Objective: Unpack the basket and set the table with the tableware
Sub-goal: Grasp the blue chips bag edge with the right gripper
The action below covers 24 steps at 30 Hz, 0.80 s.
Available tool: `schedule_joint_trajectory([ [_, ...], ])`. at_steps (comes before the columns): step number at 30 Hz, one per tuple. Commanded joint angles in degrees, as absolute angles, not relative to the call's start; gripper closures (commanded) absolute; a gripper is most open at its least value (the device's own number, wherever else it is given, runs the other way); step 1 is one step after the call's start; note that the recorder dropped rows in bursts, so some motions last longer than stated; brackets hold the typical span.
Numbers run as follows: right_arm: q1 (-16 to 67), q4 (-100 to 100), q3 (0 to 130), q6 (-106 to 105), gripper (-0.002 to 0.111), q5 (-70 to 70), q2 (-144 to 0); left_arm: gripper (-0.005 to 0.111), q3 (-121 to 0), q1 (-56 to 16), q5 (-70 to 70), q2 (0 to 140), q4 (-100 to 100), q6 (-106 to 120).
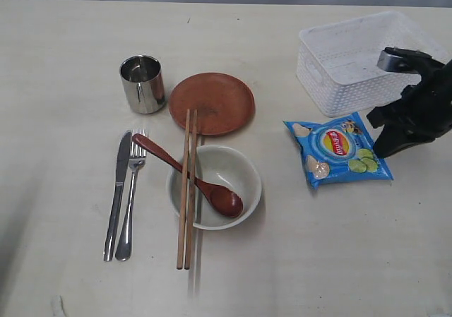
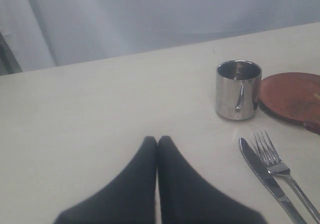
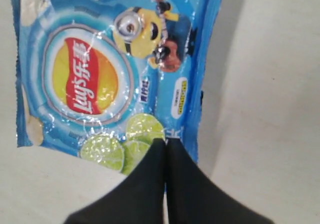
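Note:
On the table [image 1: 63, 84] stand the steel cup [image 1: 143, 84] and the brown plate [image 1: 212, 103]. In front of them is the off-white bowl [image 1: 247, 172], with the wooden spoon [image 1: 191, 178] and chopsticks [image 1: 186, 204] lying across it. Knife [image 1: 116, 197] and fork [image 1: 131, 204] lie to its left. The white basket [image 1: 332, 94] sits at the back right with nothing visible in it. My right gripper [image 1: 385, 151] [image 3: 166, 141] is shut, tips at the edge of the flat-lying chip bag [image 3: 100, 69]. My left gripper [image 2: 157, 139] is shut and empty, well away from the cup [image 2: 238, 90], knife [image 2: 265, 176] and fork [image 2: 280, 169].
The blue chip bag [image 1: 339, 147] lies flat just in front of the basket, between the bowl and my right arm. A grey curtain hangs behind the table's far edge. The plate [image 2: 292, 97] shows at the side of the left wrist view.

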State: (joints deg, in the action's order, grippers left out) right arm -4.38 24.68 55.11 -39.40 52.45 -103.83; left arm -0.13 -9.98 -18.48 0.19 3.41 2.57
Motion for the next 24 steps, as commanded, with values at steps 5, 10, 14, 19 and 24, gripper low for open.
schedule_joint_trajectory([
  [5,-4.39,26.87,54.96,-39.92,0.107,53.96,-102.13,0.107,0.0,-9.84,-18.45,0.0,2.92,2.55],
  [10,-4.39,26.32,54.96,-38.1,0.058,52.58,-103.61,0.107,0.0,-9.84,-18.45,0.0,2.92,2.55],
  [14,-4.39,25.39,54.96,-36.75,0.029,50.01,-104.14,0.107,0.0,-9.84,-18.45,0.0,2.92,2.55],
  [19,-4.39,27.57,55.95,-38.36,0.035,49.76,-106.7,0.107,0.0,-9.84,-18.45,0.0,2.92,2.55],
  [24,-4.39,28.29,56.21,-38.75,0.035,48.09,-110.33,0.107,0.0,-9.84,-18.45,0.0,2.92,2.55],
])
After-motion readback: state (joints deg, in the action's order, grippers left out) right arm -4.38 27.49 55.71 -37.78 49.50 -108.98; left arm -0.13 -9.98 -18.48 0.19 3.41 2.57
